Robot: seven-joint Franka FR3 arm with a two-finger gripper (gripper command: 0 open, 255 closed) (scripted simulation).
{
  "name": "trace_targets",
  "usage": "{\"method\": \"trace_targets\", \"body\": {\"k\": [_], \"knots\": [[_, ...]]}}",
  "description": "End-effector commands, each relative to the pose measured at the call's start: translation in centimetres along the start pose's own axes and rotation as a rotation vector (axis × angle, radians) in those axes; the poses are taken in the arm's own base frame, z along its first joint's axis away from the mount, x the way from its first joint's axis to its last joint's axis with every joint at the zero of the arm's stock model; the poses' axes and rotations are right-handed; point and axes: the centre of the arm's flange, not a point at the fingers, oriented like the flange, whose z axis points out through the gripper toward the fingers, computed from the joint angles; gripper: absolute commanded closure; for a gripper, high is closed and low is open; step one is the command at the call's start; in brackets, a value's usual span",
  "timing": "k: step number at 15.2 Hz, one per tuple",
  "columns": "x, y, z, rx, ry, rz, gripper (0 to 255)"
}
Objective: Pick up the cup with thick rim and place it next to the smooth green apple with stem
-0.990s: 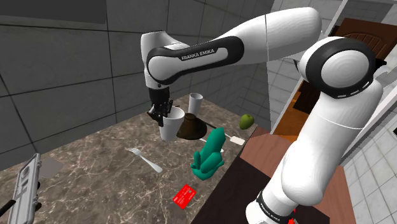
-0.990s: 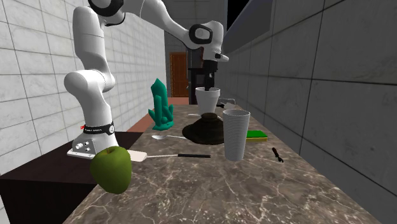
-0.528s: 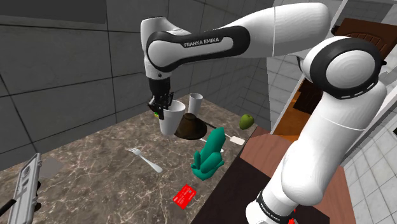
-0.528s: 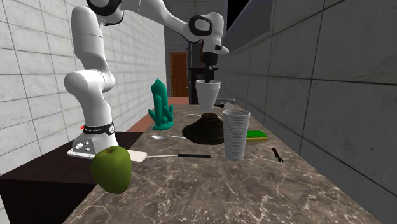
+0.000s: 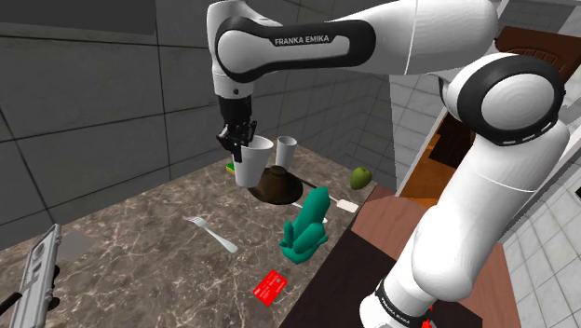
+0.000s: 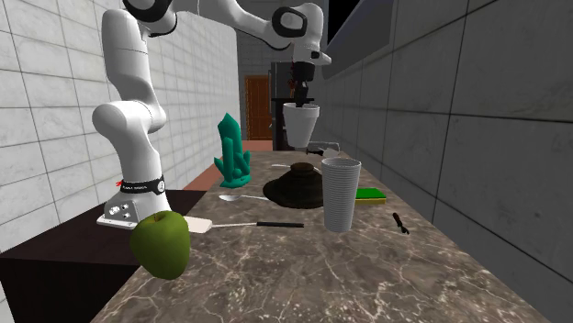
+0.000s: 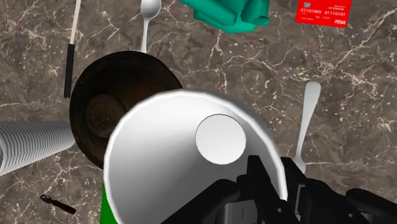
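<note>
**A:** Shoulder view, biggest first: what stands out?

**B:** A white arm (image 5: 391, 37) bends over a marbled tabletop (image 5: 140, 252). Its tool (image 5: 237, 138) points down, well above the stone.

**A:** Is the tool gripping anything?

**B:** Yes, it is clamped on the rim wall of a white cup (image 5: 252, 163). The cup hangs upright under the tool, clear of the tabletop.

**A:** What lies beneath?

**B:** A dark bowl (image 5: 277, 186) sits below the tool and the cup. A teal crystal-shaped figure (image 5: 307, 228) stands apart from the tool, on the stand's side. A ribbed cup (image 6: 340, 193) stands just past the bowl.

**A:** And the apple?

**B:** The green apple (image 6: 161, 243) rests well apart from the tool, to the right of the ribbed cup, at the tabletop's edge. A fork (image 5: 212, 233) and a red card (image 5: 271, 286) lie flat on the tool's opposite side.
</note>
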Motion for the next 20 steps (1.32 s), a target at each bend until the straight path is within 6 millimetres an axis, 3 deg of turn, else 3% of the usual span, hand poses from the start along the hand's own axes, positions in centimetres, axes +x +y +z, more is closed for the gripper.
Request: {"method": "trace_targets", "body": {"k": [1, 12, 20], "knots": [[-0.2, -0.1, -1.1, 0.0, 0.0, 0.0, 255], [-1.0, 0.3, -6.4, 0.0, 0.0, 0.0, 255], [-4.9, 10.0, -5.2, 0.0, 0.0, 0.0, 255]]}}
